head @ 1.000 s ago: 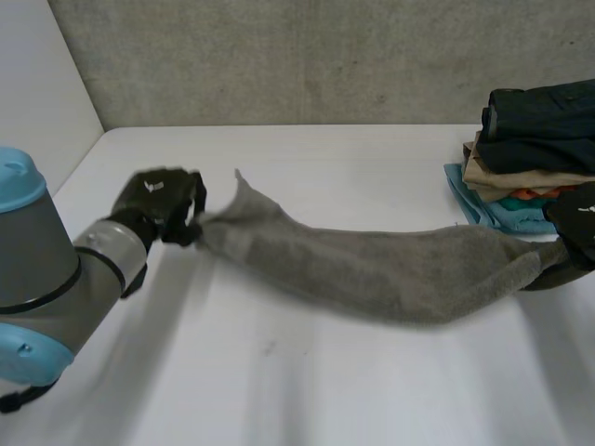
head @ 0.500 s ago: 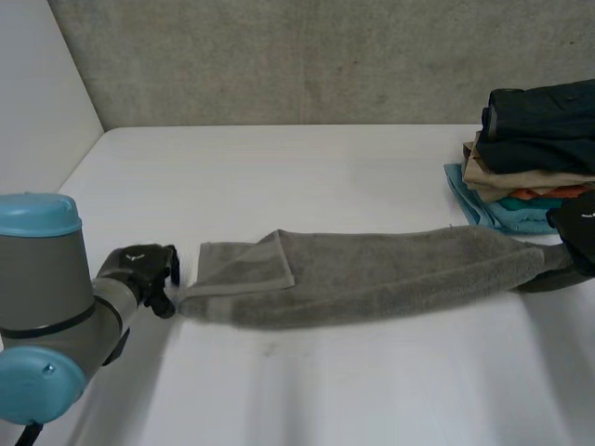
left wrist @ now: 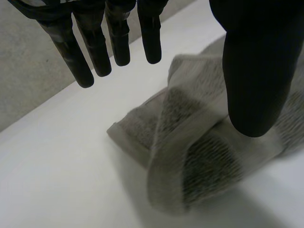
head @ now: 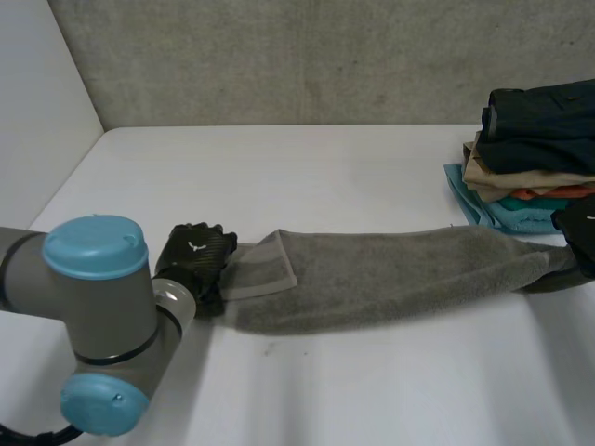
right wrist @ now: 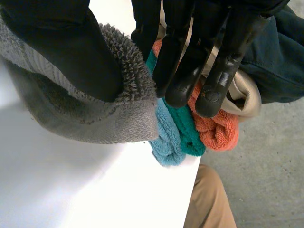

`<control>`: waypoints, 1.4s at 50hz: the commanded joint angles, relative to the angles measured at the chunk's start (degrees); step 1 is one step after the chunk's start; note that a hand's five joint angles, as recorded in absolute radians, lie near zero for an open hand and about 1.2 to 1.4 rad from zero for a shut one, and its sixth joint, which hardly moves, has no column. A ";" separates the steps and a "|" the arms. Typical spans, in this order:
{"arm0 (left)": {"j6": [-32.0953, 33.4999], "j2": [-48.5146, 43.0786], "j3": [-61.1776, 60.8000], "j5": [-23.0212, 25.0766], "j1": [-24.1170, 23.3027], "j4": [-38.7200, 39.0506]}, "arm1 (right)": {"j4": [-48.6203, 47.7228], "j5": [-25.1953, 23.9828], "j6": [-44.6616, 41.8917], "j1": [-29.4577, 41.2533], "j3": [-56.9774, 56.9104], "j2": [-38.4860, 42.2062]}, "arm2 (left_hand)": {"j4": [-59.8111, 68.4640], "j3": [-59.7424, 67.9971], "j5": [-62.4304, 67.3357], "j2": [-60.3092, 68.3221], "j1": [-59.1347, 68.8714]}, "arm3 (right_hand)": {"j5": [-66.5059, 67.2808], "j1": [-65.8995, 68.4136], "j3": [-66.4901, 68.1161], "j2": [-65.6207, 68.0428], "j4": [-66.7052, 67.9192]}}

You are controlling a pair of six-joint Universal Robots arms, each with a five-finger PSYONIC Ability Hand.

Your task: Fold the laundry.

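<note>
— What is being changed here?

— The grey towel is no longer being held up in the air. It is now being rested on the tabletop, stretched out long, with one corner being left flopped over at its left end.

— What is that meaning for the folding?

— The spreading-out step is probably being finished. A fold is likely being set up next.

— Where is the towel being kept next to the left robot hand?

— Its left end is lying right under that hand, which is being brought in closer than before. The fingers are being held straight and apart, up off the cloth. The thumb looks to be resting on the flopped-over end. Nothing is being squeezed there.

— And the other end?

— It is being pinched by the right robot hand, between thumb and fingers, just beside the pile of folded clothes.
</note>
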 commanded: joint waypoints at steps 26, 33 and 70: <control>7.66 -8.91 8.22 -3.68 6.80 4.09 | 0.00 -0.30 -0.96 -0.75 0.38 0.18 | 6.34 5.89 6.34 6.11 4.88 | 13.38 24.53 12.09 12.66 11.67; 5.20 -6.27 6.99 -3.42 4.17 2.95 | 0.00 -0.30 -1.76 -0.75 0.64 0.09 | 5.50 5.04 5.50 5.27 4.04 | 13.38 24.53 12.09 12.66 11.67; 3.88 -16.55 21.13 -7.80 3.18 1.19 | -0.09 -0.39 -1.84 -0.49 1.08 1.32 | 15.25 14.80 15.25 15.02 13.79 | 13.38 24.53 12.09 12.66 11.67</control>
